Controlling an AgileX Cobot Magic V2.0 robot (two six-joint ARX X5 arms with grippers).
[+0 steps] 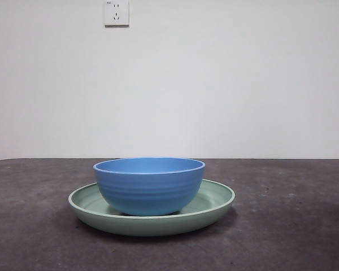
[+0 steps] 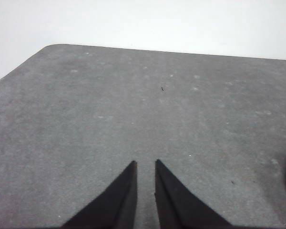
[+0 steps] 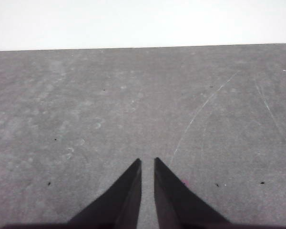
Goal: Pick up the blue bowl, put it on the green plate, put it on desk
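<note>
The blue bowl (image 1: pixel 149 185) stands upright inside the green plate (image 1: pixel 214 200), which rests on the desk (image 1: pixel 294 226) in the middle of the front view. Neither arm shows in that view. In the left wrist view my left gripper (image 2: pixel 146 163) hangs over bare desk (image 2: pixel 133 109), jaws nearly together with nothing between them. My right gripper (image 3: pixel 147 160) in the right wrist view is likewise shut over bare desk (image 3: pixel 133 105). Neither wrist view shows the bowl or the plate.
A white wall with a power socket (image 1: pixel 116 12) stands behind the desk. The desk's rounded far corner (image 2: pixel 55 47) shows in the left wrist view. Faint scratches (image 3: pixel 205 105) mark the desk in the right wrist view.
</note>
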